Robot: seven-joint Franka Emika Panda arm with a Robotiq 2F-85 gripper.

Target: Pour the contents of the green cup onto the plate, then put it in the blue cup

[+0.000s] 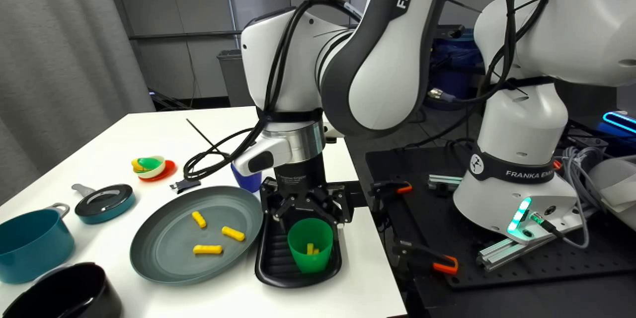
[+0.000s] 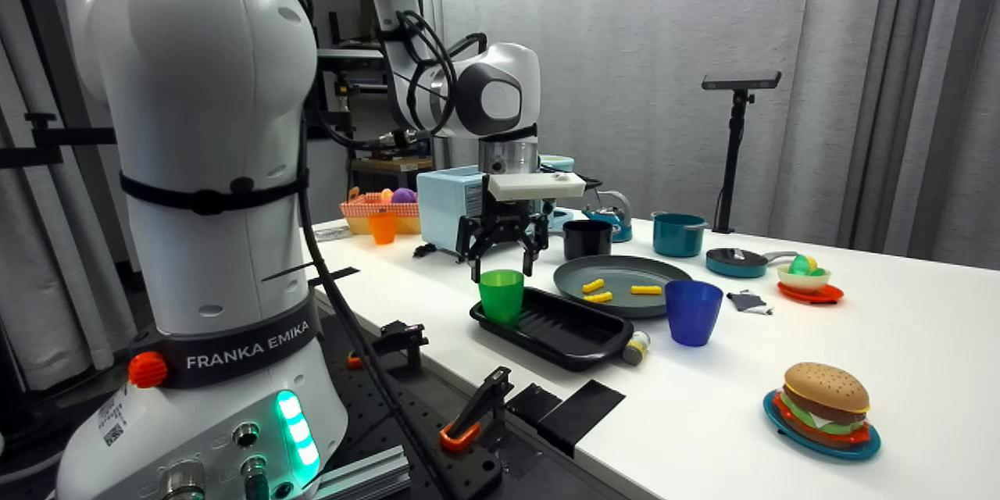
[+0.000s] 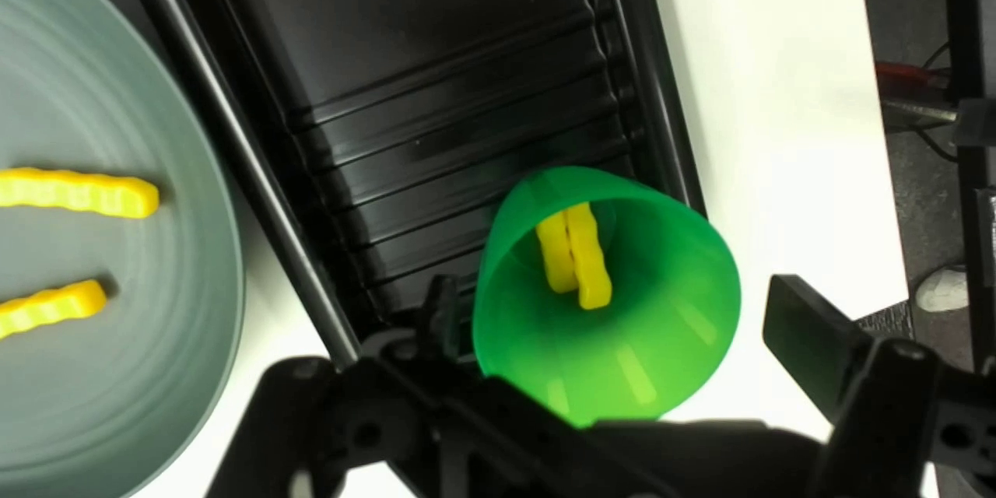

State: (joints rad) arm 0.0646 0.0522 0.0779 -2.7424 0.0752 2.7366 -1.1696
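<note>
I count one can (image 2: 637, 348) between tray (image 2: 558, 330) and one blue cup (image 2: 694, 314); three fries (image 1: 207, 249) on one plate (image 1: 164, 238), two visible in one green cup (image 2: 501, 298). Jaws wide.

In an exterior view, the arm (image 1: 343, 94) partly hid the blue cup (image 1: 248, 181) from us; in the wrist view, we saw the plate (image 3: 156, 342) and two yellow pieces (image 3: 82, 192) cut short by the left edge.
</note>
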